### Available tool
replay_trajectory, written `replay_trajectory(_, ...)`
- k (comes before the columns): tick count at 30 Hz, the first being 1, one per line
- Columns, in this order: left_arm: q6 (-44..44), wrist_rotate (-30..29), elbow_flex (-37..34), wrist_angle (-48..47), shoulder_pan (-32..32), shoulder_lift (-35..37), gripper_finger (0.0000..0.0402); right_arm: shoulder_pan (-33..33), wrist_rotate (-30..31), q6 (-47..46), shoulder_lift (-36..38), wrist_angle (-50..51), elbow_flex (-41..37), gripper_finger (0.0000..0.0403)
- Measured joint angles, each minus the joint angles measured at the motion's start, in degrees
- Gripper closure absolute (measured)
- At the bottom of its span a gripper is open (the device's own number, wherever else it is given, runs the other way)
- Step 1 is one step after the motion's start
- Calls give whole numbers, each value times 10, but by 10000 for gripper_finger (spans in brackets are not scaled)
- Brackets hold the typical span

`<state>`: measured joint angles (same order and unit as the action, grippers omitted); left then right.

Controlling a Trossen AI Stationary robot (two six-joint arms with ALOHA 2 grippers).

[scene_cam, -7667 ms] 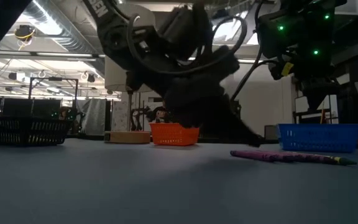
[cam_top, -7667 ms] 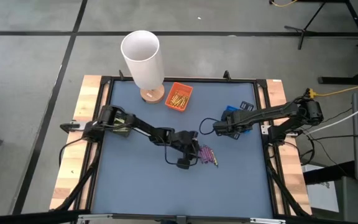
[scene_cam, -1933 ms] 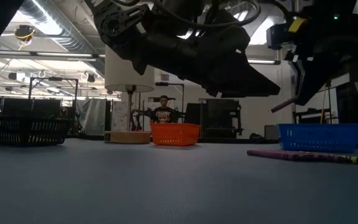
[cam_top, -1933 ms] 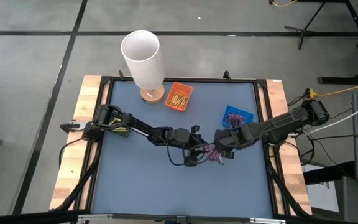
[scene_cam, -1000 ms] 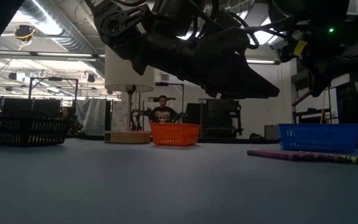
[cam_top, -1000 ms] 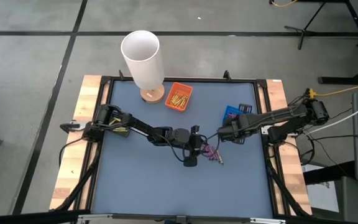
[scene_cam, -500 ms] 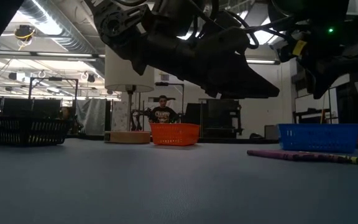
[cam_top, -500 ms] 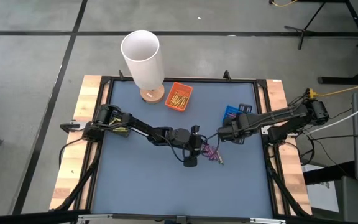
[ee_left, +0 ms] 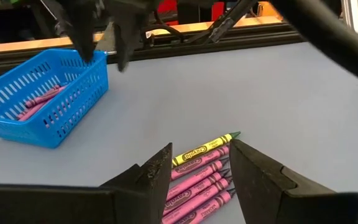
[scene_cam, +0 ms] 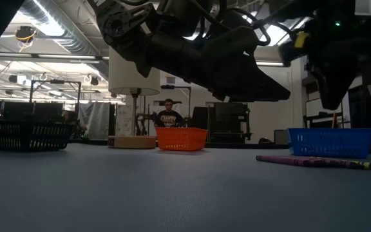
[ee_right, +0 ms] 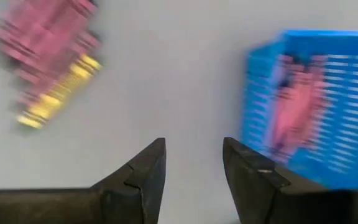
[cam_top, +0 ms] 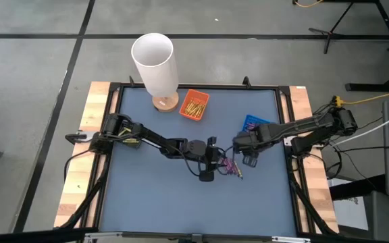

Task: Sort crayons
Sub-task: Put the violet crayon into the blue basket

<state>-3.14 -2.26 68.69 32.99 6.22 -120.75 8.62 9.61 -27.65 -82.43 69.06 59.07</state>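
one yellow crayon [ee_left: 205, 147] beside five pink crayons [ee_left: 197, 183], three baskets, left gripper [ee_left: 196, 163] and right gripper [ee_right: 192, 160] both spread, empty

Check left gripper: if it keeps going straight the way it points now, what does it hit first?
Most likely the bare mat beyond the loose crayons: the open left gripper points over that pile, one yellow among the pink. The blue basket sits off to one side. Depth is unclear.

you've got paper-wrapped crayons [ee_left: 201, 174] on a matt grey tabletop [cam_top: 161, 196], blue plastic mesh basket [ee_left: 42, 96], bare wood side rails [cam_top: 80, 175].
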Motion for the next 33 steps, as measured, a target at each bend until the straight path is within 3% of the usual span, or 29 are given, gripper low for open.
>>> replay_trajectory(5,0,0,0,-7,3,0,257,6,-38,-67,0,-83,0,244)
replay_trajectory(12,0,0,-1,-24,10,0,257,51,-42,-67,-1,-171,0,244)
replay_trajectory(21,-41,1,-1,-69,-2,0,257,95,-41,-66,-1,-230,0,244)
replay_trajectory(33,-50,52,-1,-69,-41,-26,257,101,-38,-66,-1,-255,0,244)
